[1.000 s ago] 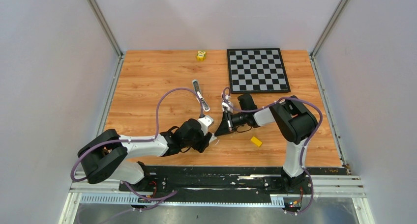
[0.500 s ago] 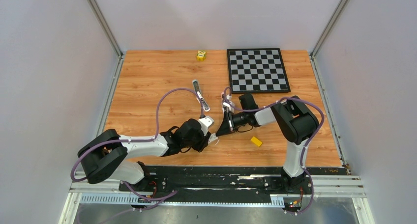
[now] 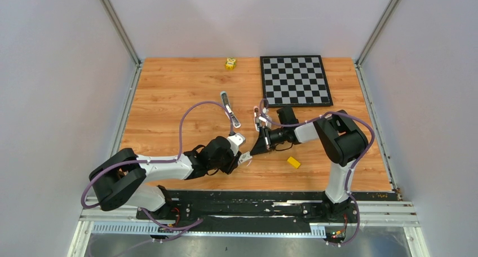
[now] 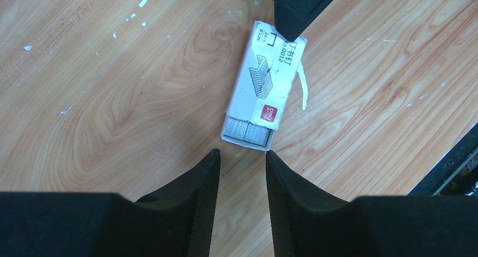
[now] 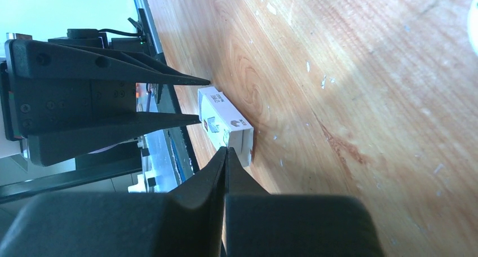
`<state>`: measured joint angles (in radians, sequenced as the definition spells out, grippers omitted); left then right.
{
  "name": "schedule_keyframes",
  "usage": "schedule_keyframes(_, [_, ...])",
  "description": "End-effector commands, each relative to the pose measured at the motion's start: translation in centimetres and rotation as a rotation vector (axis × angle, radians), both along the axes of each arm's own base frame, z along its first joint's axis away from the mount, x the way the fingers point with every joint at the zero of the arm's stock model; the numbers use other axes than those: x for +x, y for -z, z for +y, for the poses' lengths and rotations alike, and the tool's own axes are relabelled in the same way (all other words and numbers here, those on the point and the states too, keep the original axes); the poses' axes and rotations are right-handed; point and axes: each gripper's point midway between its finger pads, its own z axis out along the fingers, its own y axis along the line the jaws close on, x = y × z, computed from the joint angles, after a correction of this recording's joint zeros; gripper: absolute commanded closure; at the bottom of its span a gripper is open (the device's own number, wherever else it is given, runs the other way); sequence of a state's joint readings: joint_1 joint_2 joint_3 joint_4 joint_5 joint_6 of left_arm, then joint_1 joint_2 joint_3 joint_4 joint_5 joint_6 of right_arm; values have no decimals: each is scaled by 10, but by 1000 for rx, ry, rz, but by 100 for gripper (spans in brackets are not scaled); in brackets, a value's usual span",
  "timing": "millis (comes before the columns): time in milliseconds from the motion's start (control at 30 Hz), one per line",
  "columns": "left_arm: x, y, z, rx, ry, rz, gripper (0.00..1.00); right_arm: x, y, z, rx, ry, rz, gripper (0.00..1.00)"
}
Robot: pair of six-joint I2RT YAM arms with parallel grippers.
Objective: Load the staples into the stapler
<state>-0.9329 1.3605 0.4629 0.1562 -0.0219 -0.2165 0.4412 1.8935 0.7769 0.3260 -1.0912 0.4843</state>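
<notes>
Only the left wrist view shows the staples (image 4: 246, 131): a grey ridged block is seated in the open end of a small white staple box (image 4: 265, 71), which lies flat on the desk (image 4: 113, 99). That open end is turned toward the left end effector (image 4: 242, 158). Its 2 fingers are set partly apart just short of the box, and nothing is grasped between them. At the box's far end, the black tip of the right end effector (image 4: 290, 20) is seen overlapping the edge.

The opposite side is given by the right wrist view. There the right fingers (image 5: 208, 184) are clenched together with no gap, and their tip meets the box's flap. Whether it presses or only touches cannot be told.

From above, the box is reduced to a white patch between the 2 end effectors, but the rest is laid out. The stapler (image 3: 230, 110) lies apart toward the back. A yellow block (image 3: 293, 162) sits to the right of the box, a chessboard (image 3: 295, 80) lies at the back, just right of centre, and a small yellow toy (image 3: 230, 63) stands at the far edge.
</notes>
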Motion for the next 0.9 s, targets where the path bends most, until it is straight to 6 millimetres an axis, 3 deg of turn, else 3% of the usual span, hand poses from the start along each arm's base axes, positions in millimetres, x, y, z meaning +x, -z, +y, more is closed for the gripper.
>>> schedule_keyframes(0, [-10,12,6,44,21,36,62,2,-5,-6,0,-4,-27,100])
schedule_keyframes(100, [-10,11,6,41,23,28,60,3,-6,-5,1,-8,-29,100])
schedule_keyframes(200, [-3,9,5,49,23,-2,44,4,-6,-5,3,-8,-32,100])
schedule_keyframes(300, [3,7,3,71,33,-22,40,4,-6,-5,4,-7,-30,100])
schedule_keyframes(633, [8,13,-2,117,75,-28,39,5,-8,-4,10,-9,-35,100])
schedule_keyframes(867, [-1,16,-4,101,101,4,53,12,-9,-6,5,10,-39,100])
